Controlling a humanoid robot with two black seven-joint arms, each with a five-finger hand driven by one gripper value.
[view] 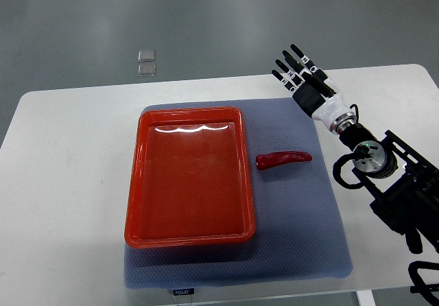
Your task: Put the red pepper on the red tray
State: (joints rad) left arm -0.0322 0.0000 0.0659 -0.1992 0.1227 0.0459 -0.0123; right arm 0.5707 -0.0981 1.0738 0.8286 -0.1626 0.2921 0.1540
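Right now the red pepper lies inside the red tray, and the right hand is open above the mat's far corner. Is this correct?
Not quite. In the top view the red pepper lies on the mat, beside the red tray, not inside it. The right hand is indeed open above the far corner.

Bright, even overhead light; sharp focus; white glare on red tray (184, 130).

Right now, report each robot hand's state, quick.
Left robot hand: not in view.
Right robot hand: open, fingers straight and spread, holding nothing, hovering beyond the red pepper, which lies on the mat beside the red tray.
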